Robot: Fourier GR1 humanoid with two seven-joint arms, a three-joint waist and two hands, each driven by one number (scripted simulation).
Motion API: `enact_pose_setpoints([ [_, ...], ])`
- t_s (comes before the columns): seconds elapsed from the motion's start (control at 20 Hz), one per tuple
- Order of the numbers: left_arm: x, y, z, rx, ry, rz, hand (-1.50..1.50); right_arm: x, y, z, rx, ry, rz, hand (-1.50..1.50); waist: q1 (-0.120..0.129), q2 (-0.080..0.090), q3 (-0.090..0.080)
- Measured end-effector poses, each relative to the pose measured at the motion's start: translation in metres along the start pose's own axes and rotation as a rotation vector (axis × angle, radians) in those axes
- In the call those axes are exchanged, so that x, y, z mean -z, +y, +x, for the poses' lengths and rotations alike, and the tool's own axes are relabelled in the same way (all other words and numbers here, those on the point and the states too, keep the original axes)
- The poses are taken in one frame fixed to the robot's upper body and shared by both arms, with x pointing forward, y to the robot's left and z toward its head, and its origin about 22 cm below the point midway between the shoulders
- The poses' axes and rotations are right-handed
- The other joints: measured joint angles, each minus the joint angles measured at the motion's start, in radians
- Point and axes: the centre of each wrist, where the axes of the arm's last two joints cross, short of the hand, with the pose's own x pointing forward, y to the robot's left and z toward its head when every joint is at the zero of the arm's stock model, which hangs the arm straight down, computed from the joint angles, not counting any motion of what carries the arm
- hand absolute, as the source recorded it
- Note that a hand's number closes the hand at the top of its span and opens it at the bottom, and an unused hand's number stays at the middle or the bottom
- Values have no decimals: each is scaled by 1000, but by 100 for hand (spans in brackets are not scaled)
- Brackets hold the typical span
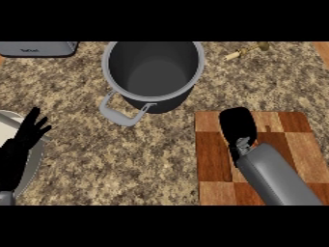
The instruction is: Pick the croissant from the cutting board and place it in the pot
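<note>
A grey metal pot [153, 72] stands upright at the back middle of the granite counter, its handle [124, 112] pointing toward me. The chequered wooden cutting board [295, 144] lies at the front right. My right hand [237, 124] hovers over the board's far left part, its back turned up toward the head view. No croissant shows anywhere; whatever lies under that hand is hidden. My left hand [14, 152] rests open at the left edge, fingers up.
A grey toaster [35, 48] sits at the back left corner. A small beige utensil [245, 51] lies at the back right. A white rounded dish [24, 159] sits under my left hand. Bare granite lies between the pot and the board.
</note>
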Motion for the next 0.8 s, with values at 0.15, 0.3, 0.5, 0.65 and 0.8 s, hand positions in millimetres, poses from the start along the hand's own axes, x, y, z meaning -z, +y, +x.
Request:
enact_pose_setpoints([
  [0.15, 0, 0, -1, 4, -5, 3, 0, -4, -4, 11, 5, -6, -3, 150, 0, 1, 2],
  [0.3, 5, -4, 5, 1, -20, -22, 0, -18, -21, 50, 96, -88, -20, 150, 25, 11, 2],
  [0.5, 12, -18, 16, 3, -54, -77, 0, -34, -42, 79, 231, -179, -74, 150, 94, 27, 3],
  [0.65, 18, -25, 22, 8, -56, -99, 0, -49, -63, 99, 284, -186, -164, 150, 120, 30, 1],
  [0.8, 21, -29, 25, 11, -54, -108, 0, -66, -91, 114, 317, -164, -301, 150, 134, 26, -1],
])
